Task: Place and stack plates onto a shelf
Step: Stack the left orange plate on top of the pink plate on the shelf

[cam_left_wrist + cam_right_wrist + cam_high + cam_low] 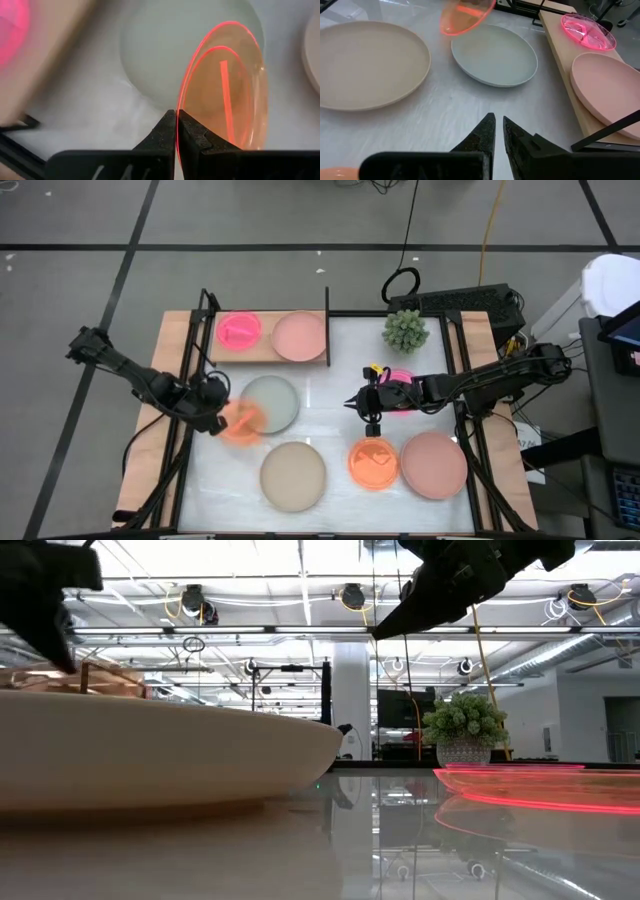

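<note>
Both arms are built of dark, almost black segments joined by bulkier rounded joints, with thin black cables running along them. The right arm [480, 377] carries a small yellow tag or cable tie near its wrist. Each end effector ends in two matte black, wedge-shaped fingers [485, 131] tapering to blunt tips, mounted on a flat black crossbar.
</note>
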Motion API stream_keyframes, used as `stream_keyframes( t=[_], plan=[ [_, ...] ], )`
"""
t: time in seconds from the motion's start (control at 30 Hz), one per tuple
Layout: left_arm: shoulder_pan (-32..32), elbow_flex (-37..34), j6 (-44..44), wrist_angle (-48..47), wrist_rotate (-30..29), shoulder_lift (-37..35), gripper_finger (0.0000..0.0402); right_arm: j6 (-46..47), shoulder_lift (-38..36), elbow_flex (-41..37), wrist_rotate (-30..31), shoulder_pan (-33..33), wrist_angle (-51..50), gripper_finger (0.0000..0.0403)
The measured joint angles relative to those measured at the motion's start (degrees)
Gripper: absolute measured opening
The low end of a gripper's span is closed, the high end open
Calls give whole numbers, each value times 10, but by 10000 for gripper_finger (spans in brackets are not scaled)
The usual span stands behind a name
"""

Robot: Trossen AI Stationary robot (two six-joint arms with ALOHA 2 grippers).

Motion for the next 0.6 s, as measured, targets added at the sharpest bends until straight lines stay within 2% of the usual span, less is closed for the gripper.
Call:
stream_keyframes(
  t=[0.37, 0.6],
  plan=[
    [147, 97, 132, -24, -138, 0, 8, -7, 0, 0, 0, 0, 0, 20],
    [236, 115, 225, 23, -296, 0, 8, -10, 0, 0, 0, 0, 0, 20]
  ],
)
